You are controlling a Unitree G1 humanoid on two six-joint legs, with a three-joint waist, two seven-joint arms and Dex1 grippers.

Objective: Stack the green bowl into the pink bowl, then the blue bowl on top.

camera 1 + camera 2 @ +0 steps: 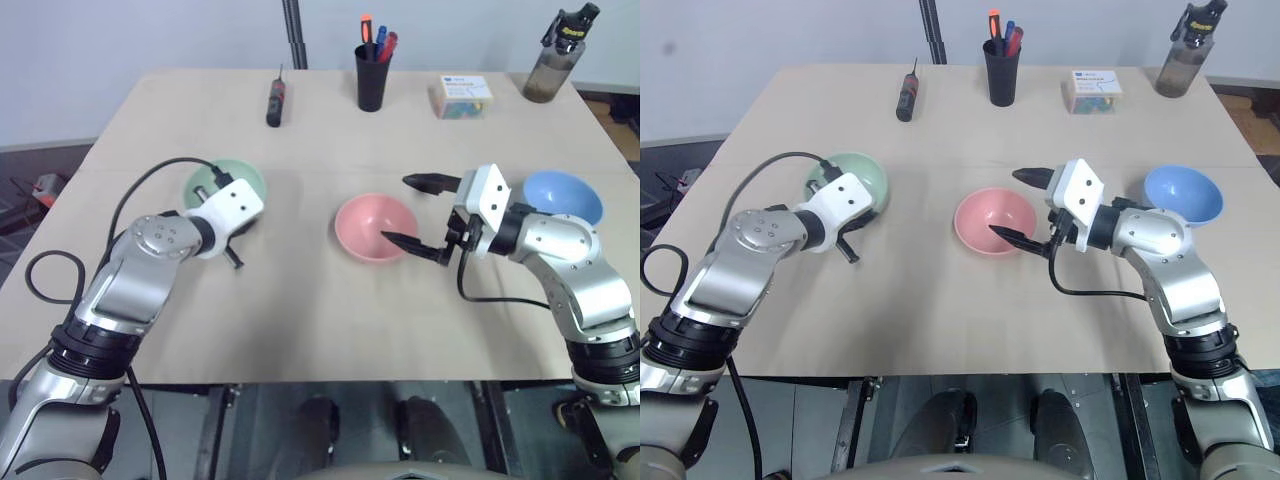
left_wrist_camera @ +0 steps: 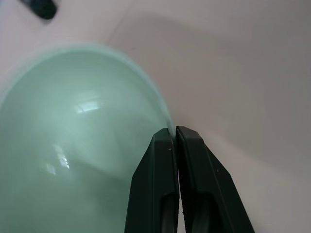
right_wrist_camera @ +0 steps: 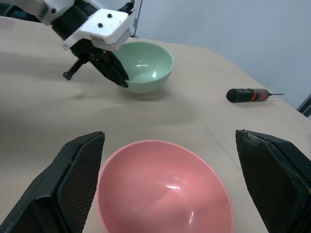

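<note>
The green bowl [image 1: 232,178] sits at the left of the table. My left gripper [image 2: 174,132] is shut on the green bowl's near rim, which is pinched between the two fingertips. At the table's middle sits the pink bowl [image 1: 374,226]. My right gripper [image 1: 418,213] hovers at its right side, open wide. One finger [image 1: 412,243] reaches over the bowl's near right rim and the other [image 1: 430,182] stands beyond it. Nothing is between them. The blue bowl [image 1: 563,197] rests at the right, behind the right wrist.
Along the table's far edge lie a screwdriver [image 1: 275,100], a black cup of pens [image 1: 372,76], a small box [image 1: 462,97] and a dark bottle [image 1: 555,60]. A black cable [image 1: 130,200] loops off the left arm. The table's front is bare.
</note>
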